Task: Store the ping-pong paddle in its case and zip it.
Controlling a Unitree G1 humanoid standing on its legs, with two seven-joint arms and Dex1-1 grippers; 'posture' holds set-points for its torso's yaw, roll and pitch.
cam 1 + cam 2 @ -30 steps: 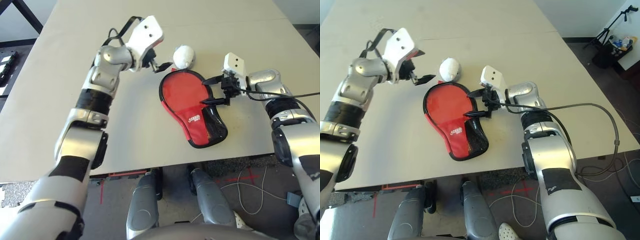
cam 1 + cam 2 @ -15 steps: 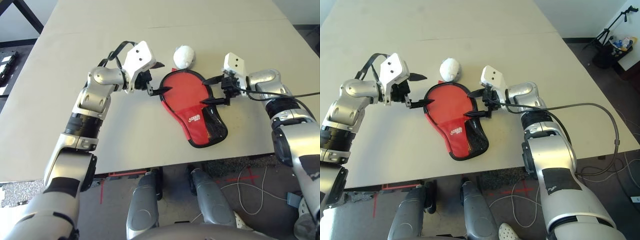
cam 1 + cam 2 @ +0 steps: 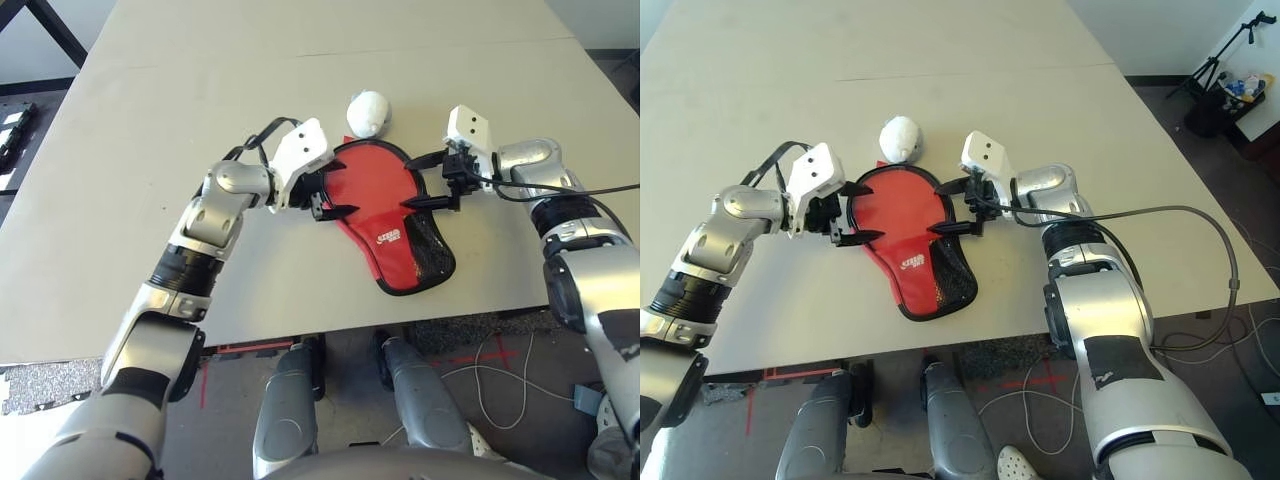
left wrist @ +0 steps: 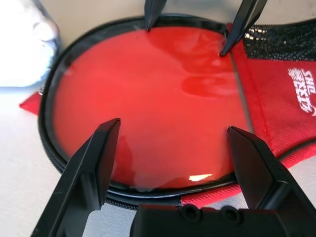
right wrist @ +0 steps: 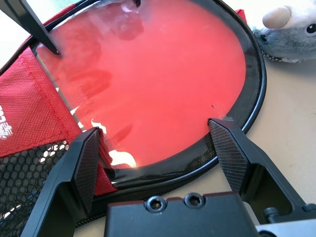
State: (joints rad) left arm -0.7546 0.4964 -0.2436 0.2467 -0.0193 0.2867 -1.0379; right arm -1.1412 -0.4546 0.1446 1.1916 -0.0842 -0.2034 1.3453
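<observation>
The case (image 3: 398,243) lies flat on the table, red side up, with its mesh pocket (image 3: 432,250) toward the front edge. The ping-pong paddle's glossy red face (image 4: 158,98) shows in the case's round head, inside the black zipper rim (image 5: 254,94); its handle is hidden under the red fabric. My left gripper (image 3: 335,195) is open at the left edge of the head, low over the rim. Open as well, my right gripper (image 3: 408,186) faces it from the right edge. The paddle's face lies between their fingertips. Neither holds anything.
A white and grey plush animal (image 3: 367,112) sits just behind the case's head, close to the rim. The table's front edge (image 3: 300,335) runs a little beyond the case's narrow end. A black cable (image 3: 1200,215) trails from my right forearm.
My left arm has swung down from beside the plush animal to the left edge of the case's head, staying open. The right gripper and the case have not moved.
</observation>
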